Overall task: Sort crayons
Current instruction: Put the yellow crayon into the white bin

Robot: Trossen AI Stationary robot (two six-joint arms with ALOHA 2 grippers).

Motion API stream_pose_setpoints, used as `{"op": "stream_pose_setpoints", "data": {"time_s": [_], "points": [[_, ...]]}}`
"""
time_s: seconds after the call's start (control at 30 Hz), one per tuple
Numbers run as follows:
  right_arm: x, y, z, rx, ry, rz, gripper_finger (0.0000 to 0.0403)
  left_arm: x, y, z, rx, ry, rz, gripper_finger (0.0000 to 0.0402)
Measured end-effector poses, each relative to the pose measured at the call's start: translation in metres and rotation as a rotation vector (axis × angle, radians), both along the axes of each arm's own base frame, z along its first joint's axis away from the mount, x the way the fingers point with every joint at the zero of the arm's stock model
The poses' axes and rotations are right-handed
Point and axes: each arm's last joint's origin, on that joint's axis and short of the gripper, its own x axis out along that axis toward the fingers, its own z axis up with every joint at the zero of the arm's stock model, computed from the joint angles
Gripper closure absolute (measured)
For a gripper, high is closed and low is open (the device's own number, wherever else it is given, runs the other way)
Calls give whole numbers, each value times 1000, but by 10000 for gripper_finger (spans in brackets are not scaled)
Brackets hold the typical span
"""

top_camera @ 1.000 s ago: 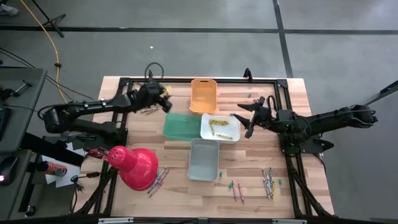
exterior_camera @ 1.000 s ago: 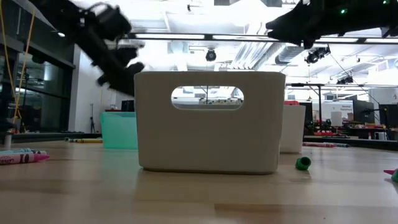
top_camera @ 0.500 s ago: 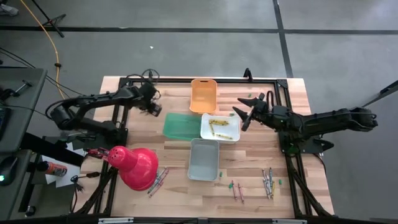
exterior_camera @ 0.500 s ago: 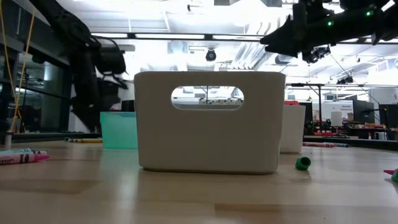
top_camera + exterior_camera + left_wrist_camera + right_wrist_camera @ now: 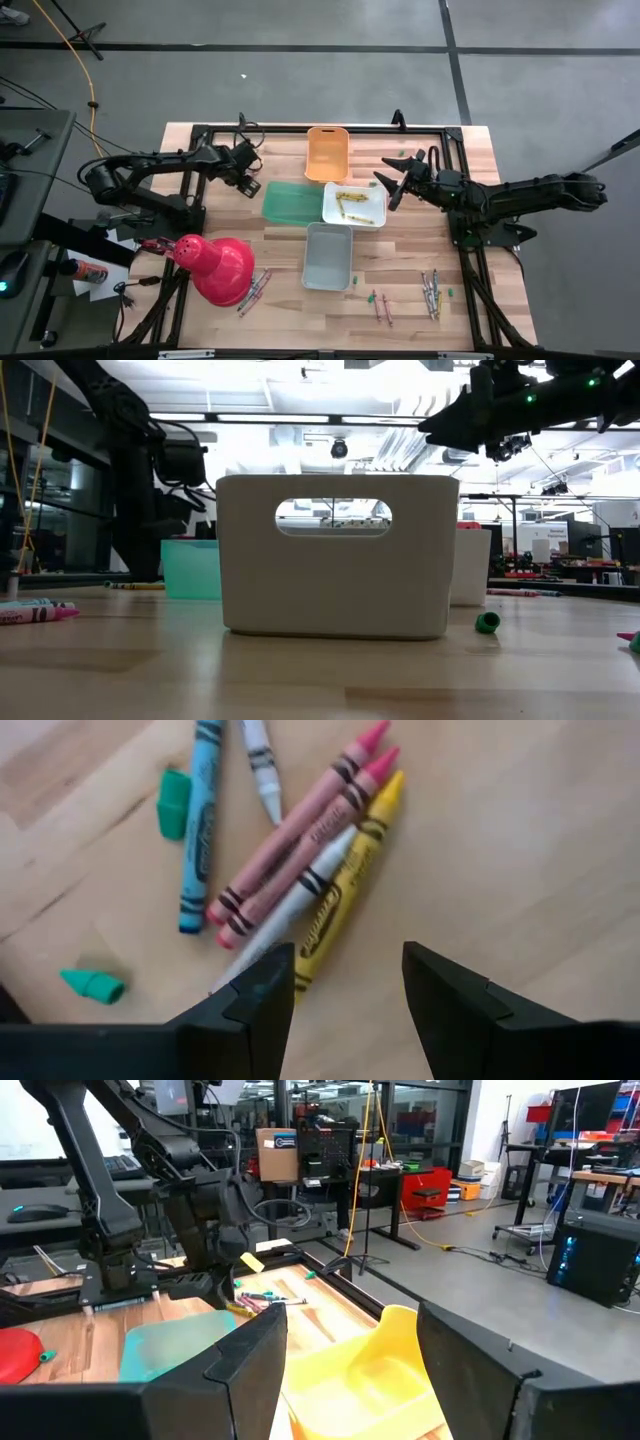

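The left tool point(image 5: 345, 982) hangs wide over the yellow crayon point(image 5: 350, 885) to straddle it (right tool point(image 5: 392, 185), also wide, waits by the white bin point(image 5: 378, 196)).

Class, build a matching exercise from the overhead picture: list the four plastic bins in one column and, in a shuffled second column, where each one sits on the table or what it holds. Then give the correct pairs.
Column one:
1. orange bin
2. green bin
3. white bin
4. grey bin

Column two:
A. holds yellow crayons
B. nearest the table's front edge
C. nearest the left gripper
D. nearest the table's far edge

Pairs: 1-D, 2-C, 3-A, 4-B
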Motion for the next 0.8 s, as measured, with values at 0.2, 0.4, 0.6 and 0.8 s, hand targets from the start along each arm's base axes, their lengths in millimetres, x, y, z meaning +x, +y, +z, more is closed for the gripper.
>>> {"op": "stream_pose_setpoints", "data": {"time_s": [0.2, 0.4, 0.6, 0.8], "points": [[0, 0, 0, 6, -4, 0, 183, -1, 0, 0, 22, 21, 26, 229], [0, 0, 0, 19, -11, 0, 183, -2, -1, -2, -8, 29, 24, 229], [0, 0, 0, 16, -10, 0, 183, 2, 1, -12, -44, 62, 20, 229], [0, 0, 0, 16, -10, 0, 183, 5, 3, -23, -83, 99, 8, 229]]}}
